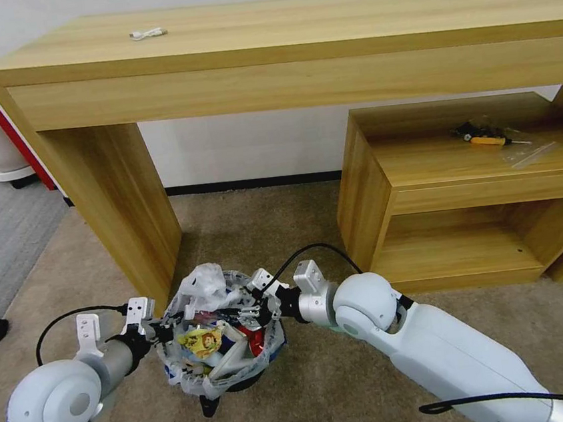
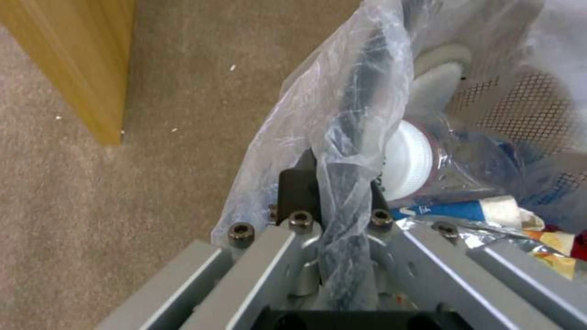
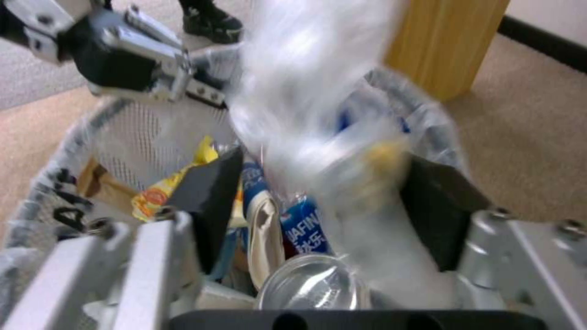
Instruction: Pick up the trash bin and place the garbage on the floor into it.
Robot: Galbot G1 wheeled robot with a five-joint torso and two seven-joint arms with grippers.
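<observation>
The trash bin (image 1: 224, 351), full of garbage (image 1: 205, 343) and standing on the floor (image 1: 327, 394) by the counter leg (image 1: 120, 208), is being steadied by the left pincer (image 2: 333, 192) clamped on its bagged rim, while a blurred clear wrapper (image 3: 318, 119) is being passed between the right pincer (image 3: 318, 201)'s spread fingers.

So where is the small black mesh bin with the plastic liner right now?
In the head view, the small black mesh bin is low and centre-left on the beige carpet, near the wooden desk's leg, between the left gripper and right gripper.
</observation>
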